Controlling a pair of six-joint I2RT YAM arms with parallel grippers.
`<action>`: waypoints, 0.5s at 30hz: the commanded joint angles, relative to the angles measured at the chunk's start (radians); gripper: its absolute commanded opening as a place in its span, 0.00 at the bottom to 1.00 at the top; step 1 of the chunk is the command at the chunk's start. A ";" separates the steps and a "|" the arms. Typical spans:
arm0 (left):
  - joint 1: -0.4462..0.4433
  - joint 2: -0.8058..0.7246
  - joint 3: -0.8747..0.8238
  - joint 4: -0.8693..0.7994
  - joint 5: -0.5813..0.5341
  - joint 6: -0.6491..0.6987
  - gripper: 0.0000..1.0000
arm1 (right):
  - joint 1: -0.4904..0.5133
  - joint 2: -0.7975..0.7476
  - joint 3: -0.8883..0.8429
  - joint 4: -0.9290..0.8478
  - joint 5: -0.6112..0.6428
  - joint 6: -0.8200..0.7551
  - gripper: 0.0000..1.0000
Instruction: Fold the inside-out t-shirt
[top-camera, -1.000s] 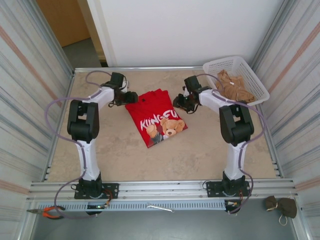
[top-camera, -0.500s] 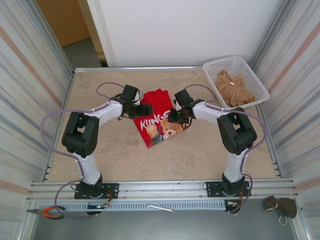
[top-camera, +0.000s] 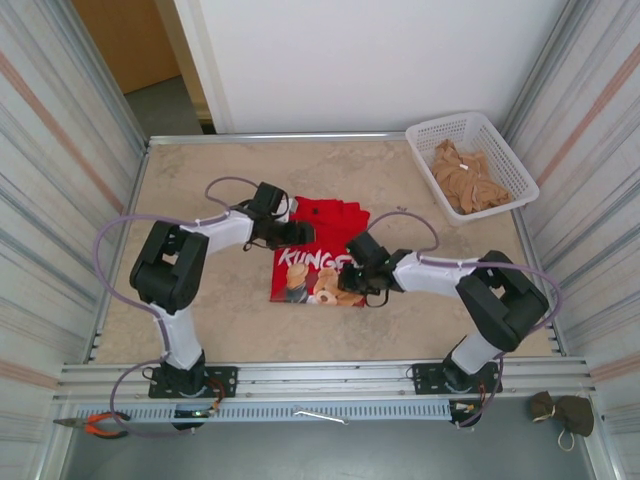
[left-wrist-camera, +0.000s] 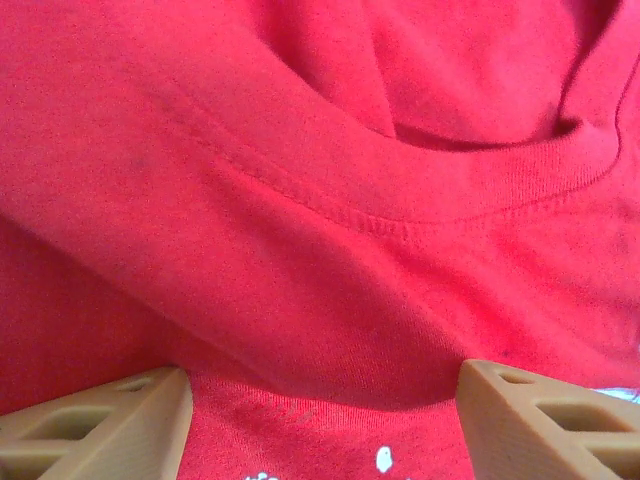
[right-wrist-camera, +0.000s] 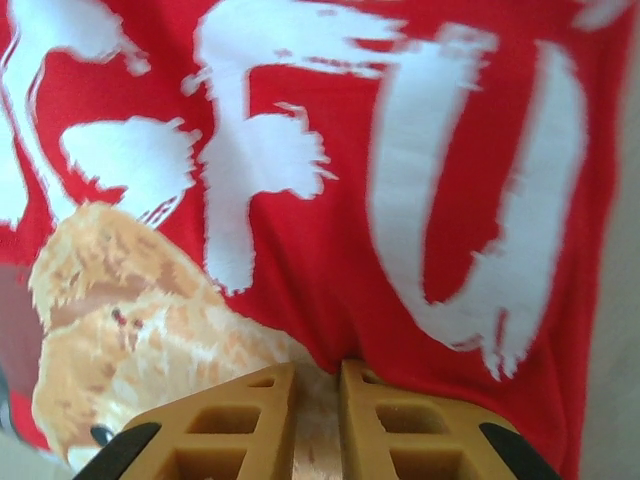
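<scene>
The inside-out t-shirt (top-camera: 322, 214) is bright red and lies folded in the middle of the table. Its white lettering and bear print face up on the near half. My left gripper (top-camera: 297, 235) is over the shirt's left side. In the left wrist view that gripper (left-wrist-camera: 325, 375) is open, with its tan fingers (left-wrist-camera: 120, 425) wide apart and a seamed fold of the t-shirt (left-wrist-camera: 320, 200) bulging between them. My right gripper (top-camera: 352, 276) sits at the shirt's near right part. In the right wrist view it (right-wrist-camera: 317, 368) is nearly shut but opening again at the printed t-shirt (right-wrist-camera: 330, 250).
A white basket (top-camera: 455, 121) at the back right holds tan-beige cloth (top-camera: 465, 180). Orange-handled pliers (top-camera: 100, 425) and a dark bundle (top-camera: 562, 411) lie on the front rail. The bare tabletop (top-camera: 200, 320) stretches left and near of the shirt. Ribbed walls close both sides.
Both grippers came in from the shirt's far corners onto it, the right one moving nearer and closing on the cloth. The shirt turned and shifted towards the near side.
</scene>
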 joint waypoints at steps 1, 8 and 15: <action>-0.004 -0.074 -0.064 -0.078 0.046 0.023 0.71 | -0.010 -0.062 -0.029 -0.137 0.063 0.041 0.25; 0.115 -0.196 0.020 -0.160 0.022 0.109 0.76 | -0.277 -0.221 0.177 -0.309 0.002 -0.207 0.76; 0.180 -0.021 0.235 -0.300 -0.024 0.298 0.77 | -0.444 0.052 0.429 -0.301 -0.079 -0.382 0.84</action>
